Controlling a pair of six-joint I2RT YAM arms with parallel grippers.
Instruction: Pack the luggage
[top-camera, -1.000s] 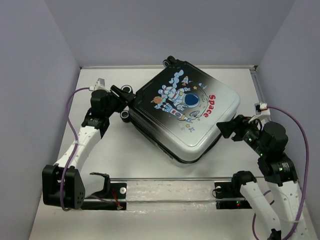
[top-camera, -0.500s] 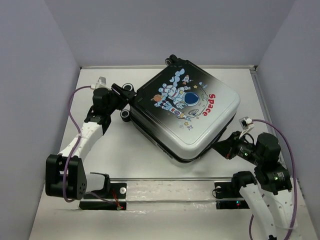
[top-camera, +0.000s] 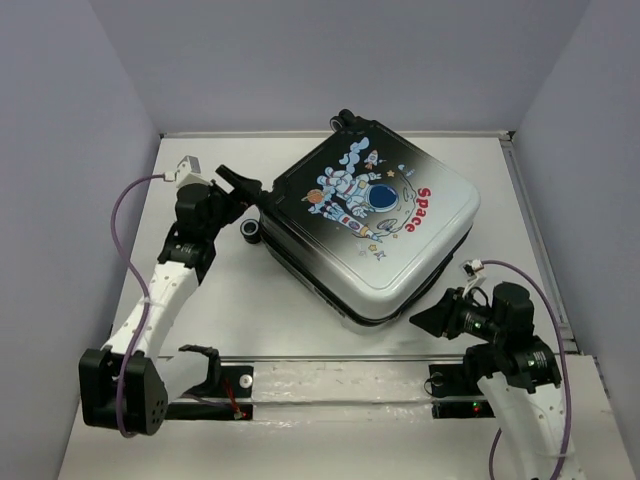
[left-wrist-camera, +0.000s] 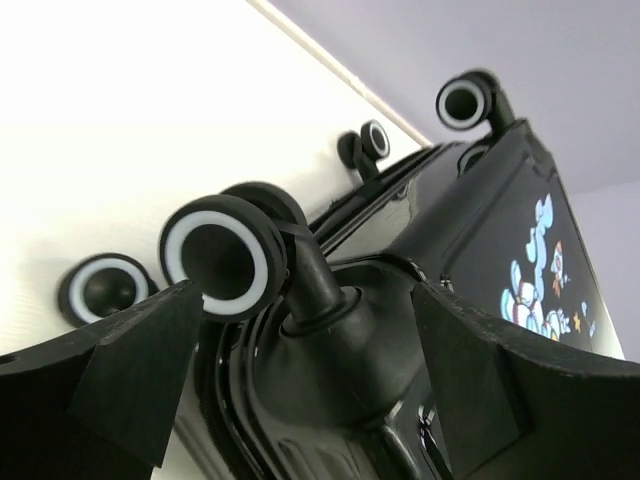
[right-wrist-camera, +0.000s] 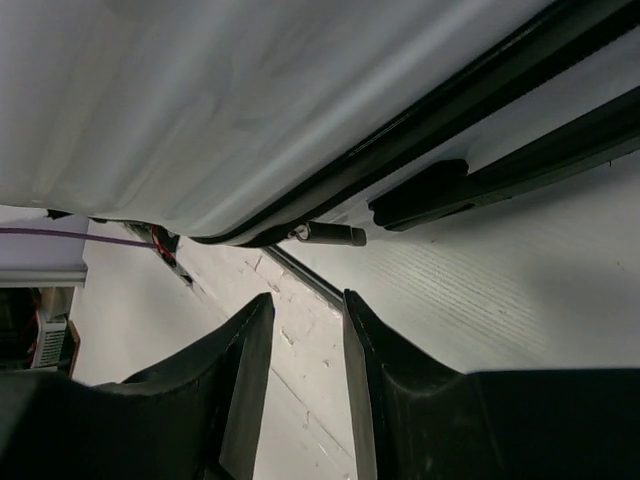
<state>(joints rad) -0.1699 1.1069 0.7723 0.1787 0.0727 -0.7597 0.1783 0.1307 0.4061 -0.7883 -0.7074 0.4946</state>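
The luggage (top-camera: 372, 222) lies flat and closed on the white table, astronaut print and red "Space" facing up. My left gripper (top-camera: 240, 189) is at its left corner. In the left wrist view the left gripper (left-wrist-camera: 300, 375) stands wide open, its fingers on either side of the black corner housing that carries a black-and-white wheel (left-wrist-camera: 215, 255). My right gripper (top-camera: 430, 320) sits low by the luggage's near right edge. The right wrist view has the right gripper (right-wrist-camera: 305, 305) open by a narrow gap with nothing in it, just below a zipper pull (right-wrist-camera: 330, 234) on the luggage's seam.
A metal rail (top-camera: 340, 372) with both arm bases runs along the table's near edge. Grey walls close in the left, back and right sides. Another wheel (top-camera: 250, 230) rests on the table next to the left gripper. More wheels (top-camera: 345, 119) stick out at the luggage's far corner.
The left gripper has opened wide around the wheel corner. The right gripper has drawn back along the luggage's right side toward the near edge and now sits lower, by the seam.
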